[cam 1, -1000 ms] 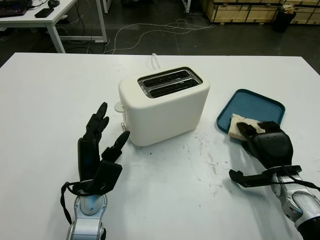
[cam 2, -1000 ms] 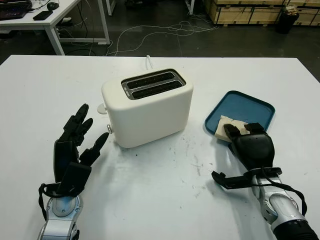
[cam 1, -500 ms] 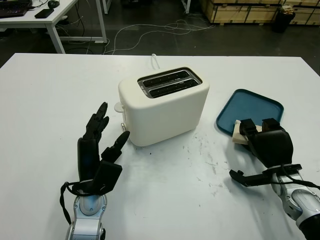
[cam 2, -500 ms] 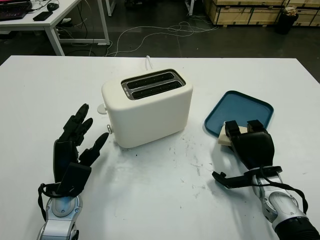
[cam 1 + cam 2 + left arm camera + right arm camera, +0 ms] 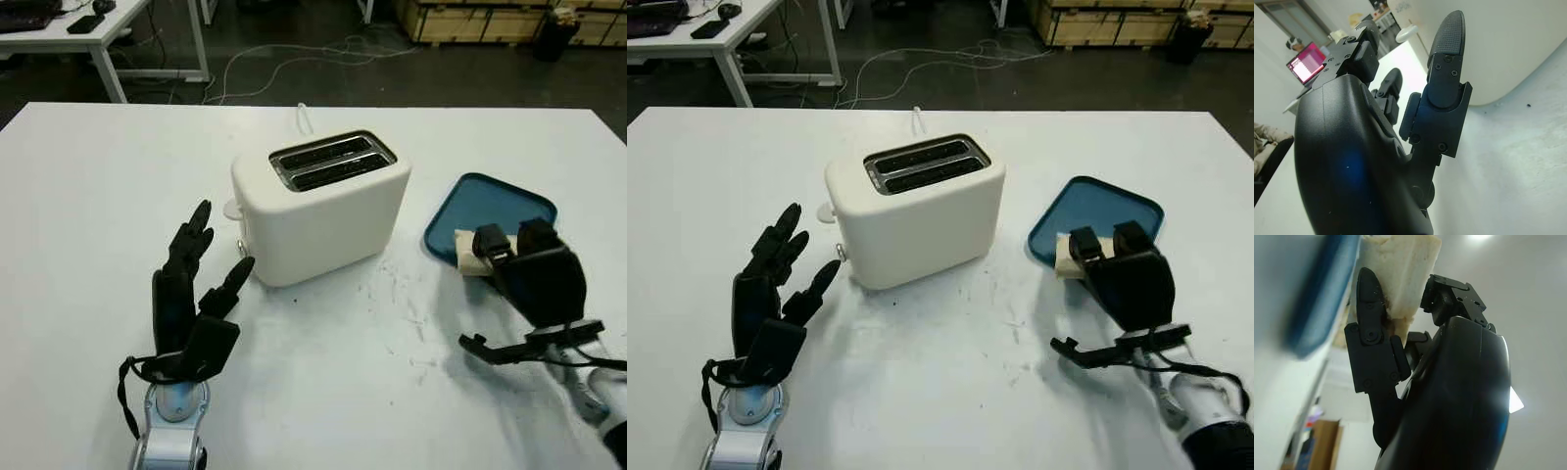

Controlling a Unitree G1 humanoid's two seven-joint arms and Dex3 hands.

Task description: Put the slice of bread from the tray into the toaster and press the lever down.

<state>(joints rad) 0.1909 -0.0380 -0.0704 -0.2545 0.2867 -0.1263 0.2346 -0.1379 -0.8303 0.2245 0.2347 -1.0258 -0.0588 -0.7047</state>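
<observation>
White worktop (image 5: 88, 186). Right robot hand (image 5: 524, 269) pinches pale bread slice (image 5: 468, 253) at blue plastic tray's (image 5: 490, 201) near edge. Pickup step; next, carry to cream two-slot toaster (image 5: 323, 206). Left robot hand (image 5: 191, 294) open beside toaster.

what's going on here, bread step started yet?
Yes. The right hand is shut on the slice of bread at the near edge of the blue tray. Both slots of the white toaster are empty. The left hand is open, raised beside the toaster's lever end.
</observation>
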